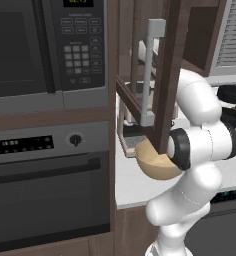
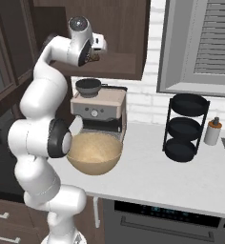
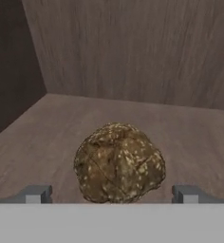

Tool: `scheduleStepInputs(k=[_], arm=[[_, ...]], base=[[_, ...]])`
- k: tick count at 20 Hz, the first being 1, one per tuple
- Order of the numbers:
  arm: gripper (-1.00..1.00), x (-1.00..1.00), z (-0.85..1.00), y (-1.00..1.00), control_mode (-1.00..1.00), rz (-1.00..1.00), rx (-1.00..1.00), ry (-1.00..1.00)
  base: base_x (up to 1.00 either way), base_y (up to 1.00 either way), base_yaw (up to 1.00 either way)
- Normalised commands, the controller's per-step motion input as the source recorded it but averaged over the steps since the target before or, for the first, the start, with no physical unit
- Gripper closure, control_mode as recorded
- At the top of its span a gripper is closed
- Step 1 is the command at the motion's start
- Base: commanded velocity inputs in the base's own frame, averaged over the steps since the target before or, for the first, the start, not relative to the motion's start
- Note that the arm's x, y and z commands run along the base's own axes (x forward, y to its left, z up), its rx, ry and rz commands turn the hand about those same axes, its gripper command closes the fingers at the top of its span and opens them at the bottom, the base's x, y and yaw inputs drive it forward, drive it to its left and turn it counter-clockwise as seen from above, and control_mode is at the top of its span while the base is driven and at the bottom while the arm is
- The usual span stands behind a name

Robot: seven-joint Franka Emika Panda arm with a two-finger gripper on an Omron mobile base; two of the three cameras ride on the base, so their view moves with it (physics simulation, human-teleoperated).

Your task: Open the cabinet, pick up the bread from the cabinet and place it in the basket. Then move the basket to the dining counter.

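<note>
The bread (image 3: 118, 163), lumpy and golden-brown, fills the lower centre of the hand view on the cabinet (image 2: 119, 64) shelf, between the spread fingertips (image 3: 35, 193) of the released gripper (image 3: 115, 194). In the right base view's middle left, the tan basket (image 2: 94, 154) sits before the coffee machine (image 2: 99, 110); a black tiered rack (image 2: 185, 127) stands right.
</note>
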Motion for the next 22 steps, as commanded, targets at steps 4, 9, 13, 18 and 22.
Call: scheduleStepInputs(k=[4, 9, 13, 18, 22], arm=[[-1.0, 0.34, 0.0, 0.07, -1.0, 0.0, 0.0, 0.0], [-1.0, 0.36, 0.0, 0.0, -1.0, 0.0, -0.01, 0.02], [-1.0, 0.38, 0.0, 0.0, -1.0, 0.0, 0.0, 0.04], [-1.0, 0.4, -0.04, 0.0, -1.0, 0.0, 0.0, 0.05], [-1.0, 0.03, -0.09, 0.03, -1.0, 0.0, -0.03, 0.04]], base=[[0.0, 0.0, 0.0], [0.0, 0.0, 0.0], [0.0, 0.0, 0.0], [0.0, 0.0, 0.0], [0.0, 0.0, 0.0]])
